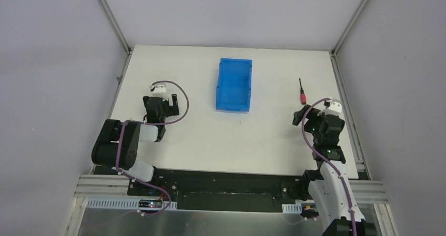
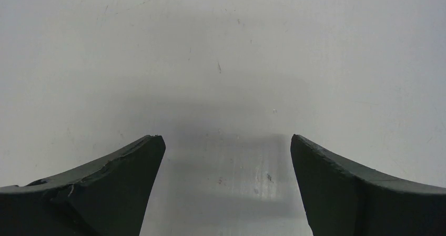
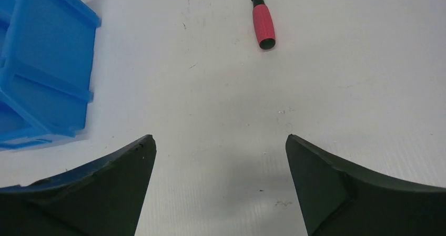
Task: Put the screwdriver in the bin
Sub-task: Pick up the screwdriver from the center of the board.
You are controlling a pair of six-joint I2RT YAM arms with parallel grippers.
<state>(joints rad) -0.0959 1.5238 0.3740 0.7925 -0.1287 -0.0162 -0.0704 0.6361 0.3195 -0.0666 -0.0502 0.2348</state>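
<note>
You look down on a white table (image 1: 273, 136), matt, with small scratches and dark specks on it. Plain grey walls (image 1: 52, 62) close it on three sides, and slim metal posts (image 1: 110, 16) stand in the far corners.

On the left, the left gripper (image 2: 227, 141) hangs low over bare table. Its two dark fingers (image 2: 131, 167) are spread apart, with only the white surface and their own soft shadow between them. The fingers are curved and taper to blunt tips, and one edge looks a little chipped.

In the middle, toward the far side, stands the bin (image 1: 220, 83). It is bright blue plastic, rectangular and open on top, with low walls and ribs on the outside. Inside you see only its own blue floor.

To the right of the bin, well apart from it, the screwdriver (image 3: 263, 28) lies flat on the table. It has a short smooth red handle and a thin black shaft that points to the far side.

The right gripper (image 3: 221, 141) is near the handle end but does not touch it. Its fingers (image 3: 326, 173) stand wide apart and pinch nothing.
</note>
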